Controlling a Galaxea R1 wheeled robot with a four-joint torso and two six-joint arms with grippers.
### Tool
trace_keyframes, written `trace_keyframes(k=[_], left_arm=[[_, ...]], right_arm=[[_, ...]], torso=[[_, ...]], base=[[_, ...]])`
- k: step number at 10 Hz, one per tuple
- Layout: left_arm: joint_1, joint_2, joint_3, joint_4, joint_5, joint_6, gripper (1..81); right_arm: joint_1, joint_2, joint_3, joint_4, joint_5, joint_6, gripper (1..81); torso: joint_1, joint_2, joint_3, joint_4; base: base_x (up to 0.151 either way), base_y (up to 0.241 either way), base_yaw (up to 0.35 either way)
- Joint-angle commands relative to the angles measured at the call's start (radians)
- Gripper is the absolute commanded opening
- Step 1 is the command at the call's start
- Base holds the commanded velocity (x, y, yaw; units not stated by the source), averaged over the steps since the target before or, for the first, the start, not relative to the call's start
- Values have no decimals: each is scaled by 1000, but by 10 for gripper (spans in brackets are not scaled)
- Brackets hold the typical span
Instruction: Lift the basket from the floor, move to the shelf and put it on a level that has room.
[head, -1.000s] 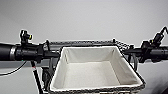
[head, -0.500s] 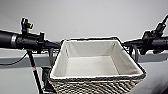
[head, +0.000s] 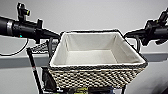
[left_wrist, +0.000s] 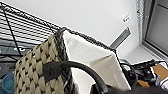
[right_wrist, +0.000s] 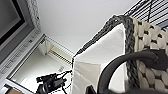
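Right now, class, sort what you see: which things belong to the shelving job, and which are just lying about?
Job: basket; shelf; left arm; right arm.
Lying about: dark items beneath the basket; wall.

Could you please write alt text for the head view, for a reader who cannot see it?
A woven basket with white lining sits between two dark robot arms, at the top of a black wire shelf before a pale wall.
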Motion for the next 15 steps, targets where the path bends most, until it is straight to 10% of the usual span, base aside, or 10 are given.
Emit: trace_keyframes(k=[1,15], left_arm=[[-155,59,-115,5,-14,7,10],[-162,334,-568,24,68,77,10]], right_arm=[[152,53,-102,8,-6,-1,10],[211,420,-695,-86,-202,-14,10]], torso=[[0,0,0,0],[0,0,0,0]], base=[[0,0,0],[0,0,0]])
